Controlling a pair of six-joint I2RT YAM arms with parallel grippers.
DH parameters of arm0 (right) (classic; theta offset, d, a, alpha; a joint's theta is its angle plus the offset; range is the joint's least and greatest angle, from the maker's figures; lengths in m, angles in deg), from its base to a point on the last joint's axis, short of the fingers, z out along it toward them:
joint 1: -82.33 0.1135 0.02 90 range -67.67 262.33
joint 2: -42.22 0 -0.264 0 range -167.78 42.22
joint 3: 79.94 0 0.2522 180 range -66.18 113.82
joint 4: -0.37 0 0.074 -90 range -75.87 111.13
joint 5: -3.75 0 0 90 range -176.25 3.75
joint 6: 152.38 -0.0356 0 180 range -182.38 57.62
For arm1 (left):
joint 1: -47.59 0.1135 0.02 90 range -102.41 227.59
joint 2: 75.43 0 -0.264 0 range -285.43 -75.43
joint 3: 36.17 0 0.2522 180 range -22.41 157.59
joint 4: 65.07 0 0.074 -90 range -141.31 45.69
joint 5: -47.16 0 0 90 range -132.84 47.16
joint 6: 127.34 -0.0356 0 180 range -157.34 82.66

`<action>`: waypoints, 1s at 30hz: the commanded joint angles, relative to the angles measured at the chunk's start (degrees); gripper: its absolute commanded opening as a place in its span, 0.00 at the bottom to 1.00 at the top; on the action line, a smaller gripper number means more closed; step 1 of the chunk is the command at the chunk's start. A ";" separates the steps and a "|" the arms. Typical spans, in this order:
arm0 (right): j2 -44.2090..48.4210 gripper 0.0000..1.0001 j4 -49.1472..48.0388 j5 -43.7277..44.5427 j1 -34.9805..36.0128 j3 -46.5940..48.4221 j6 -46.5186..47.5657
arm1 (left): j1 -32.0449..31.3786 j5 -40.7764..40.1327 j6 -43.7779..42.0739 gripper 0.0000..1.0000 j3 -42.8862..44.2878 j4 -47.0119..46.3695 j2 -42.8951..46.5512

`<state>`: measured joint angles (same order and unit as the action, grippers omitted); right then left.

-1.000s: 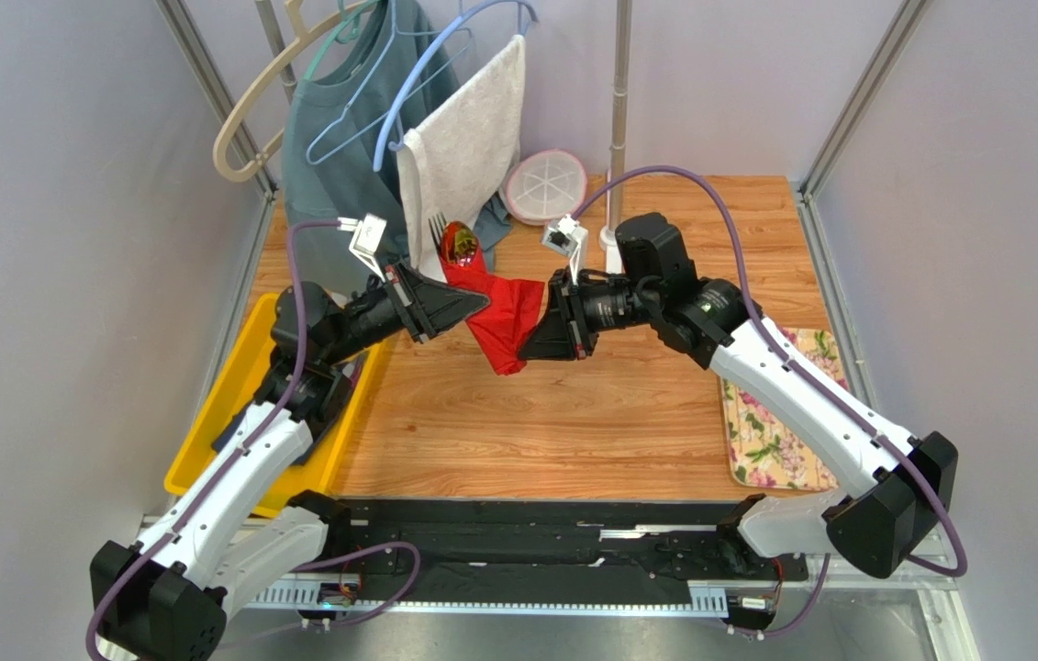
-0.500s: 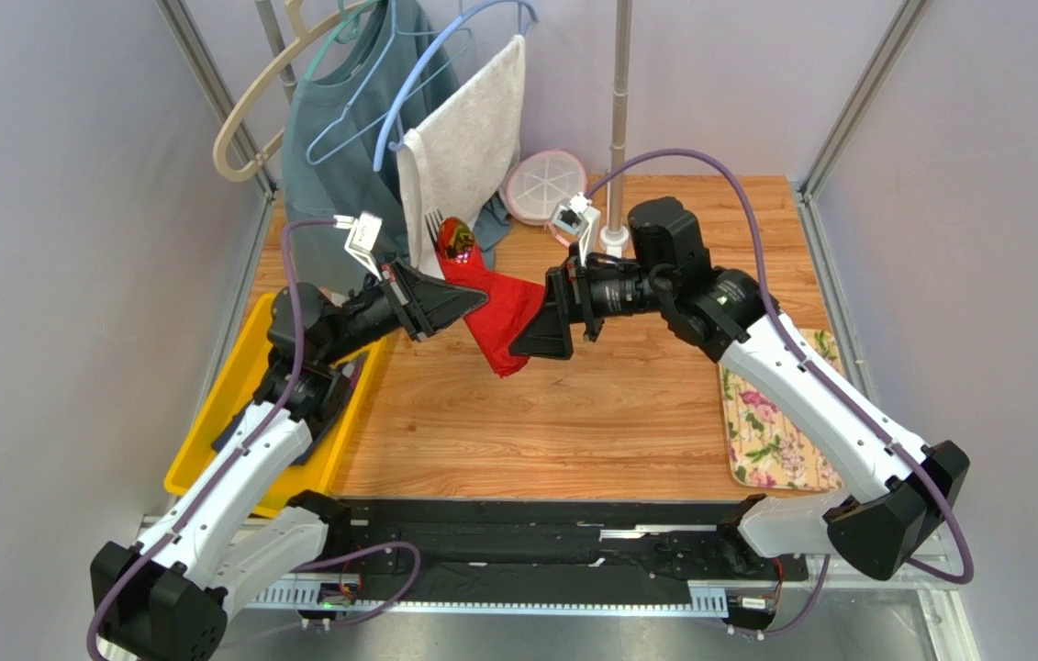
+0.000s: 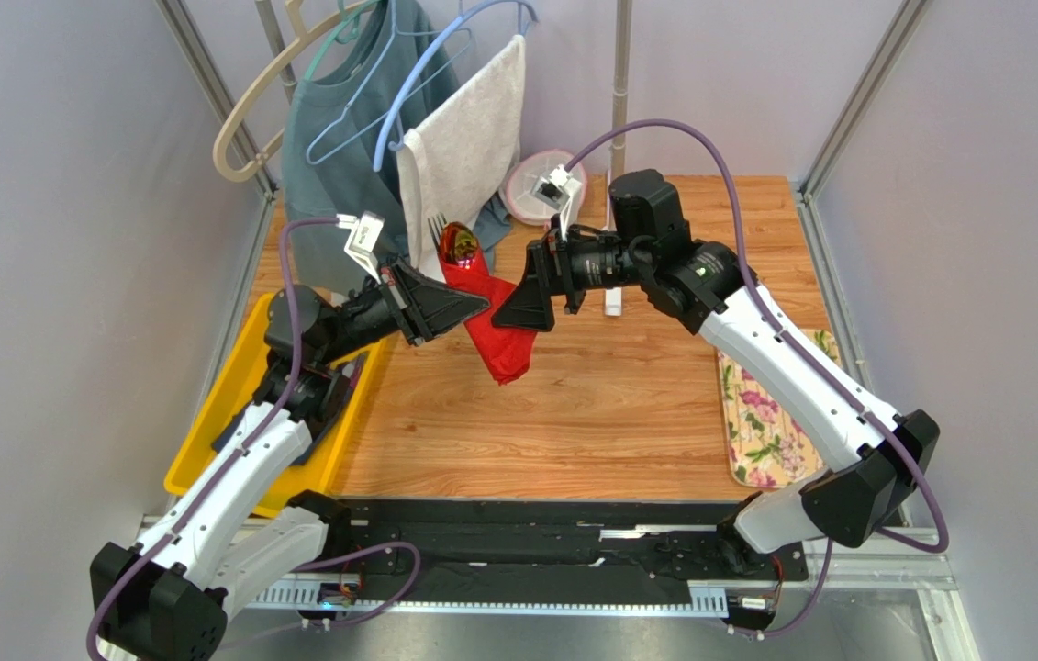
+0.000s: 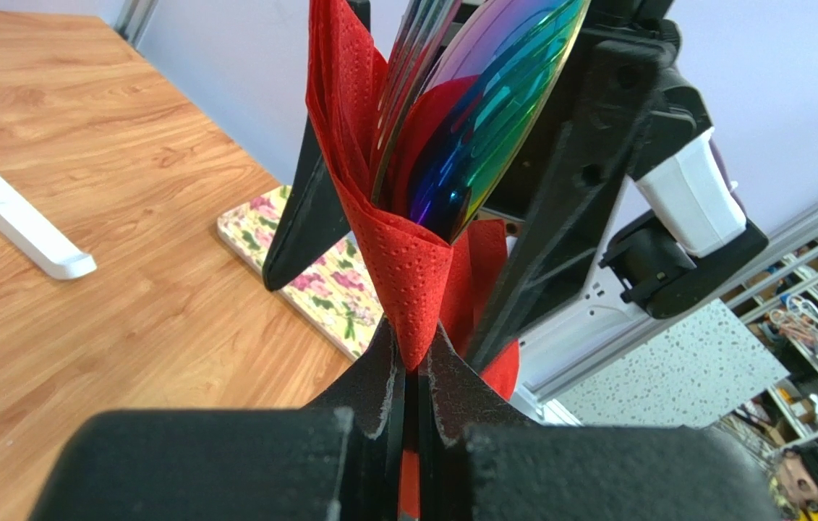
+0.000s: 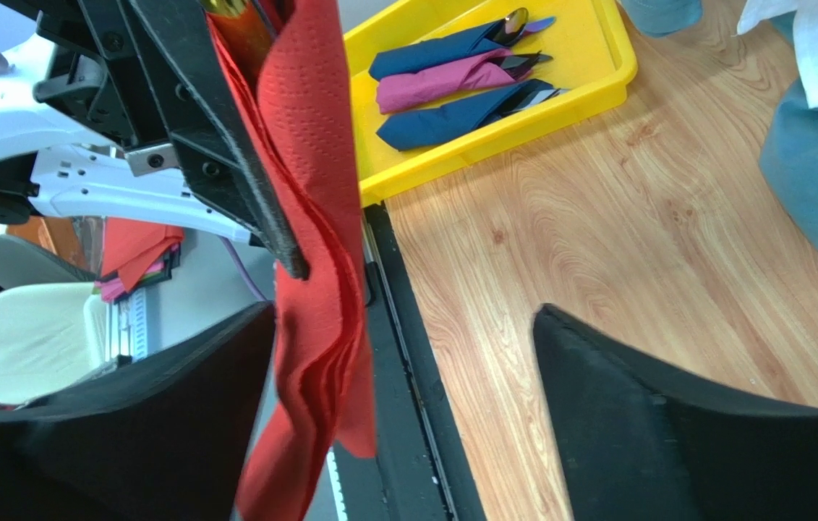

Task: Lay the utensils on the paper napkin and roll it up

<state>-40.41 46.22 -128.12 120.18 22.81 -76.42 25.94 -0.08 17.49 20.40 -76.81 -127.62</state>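
— Left wrist view: what has the left gripper (image 4: 415,375) got?
— It's pinched tight on the paper napkin (image 4: 386,250), held above the table, with the utensils (image 4: 478,119) standing in its fold.
— And the right gripper (image 5: 402,326)?
— Jaws wide, with the napkin hanging just beside one finger.

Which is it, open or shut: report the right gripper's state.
Open. On the right gripper the fingers stand wide apart; the paper napkin hangs between them, beside one finger, clamped in the shut left gripper.
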 commanded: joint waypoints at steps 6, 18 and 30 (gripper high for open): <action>1.68 0.42 -3.79 -7.69 0.48 -1.98 4.55 | 0.20 2.50 1.68 0.00 1.58 -5.26 1.73; 2.82 0.00 -5.72 -12.36 0.47 -3.29 1.57 | 0.20 1.63 1.16 0.01 1.67 -4.57 1.65; 3.88 0.00 -14.69 -14.03 0.48 -6.99 -9.33 | -0.41 0.65 1.42 0.33 2.19 -5.70 0.07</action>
<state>-38.42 36.63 -140.43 120.51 16.30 -81.51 25.85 1.63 18.96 20.40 -78.25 -127.62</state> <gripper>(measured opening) 0.012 0.304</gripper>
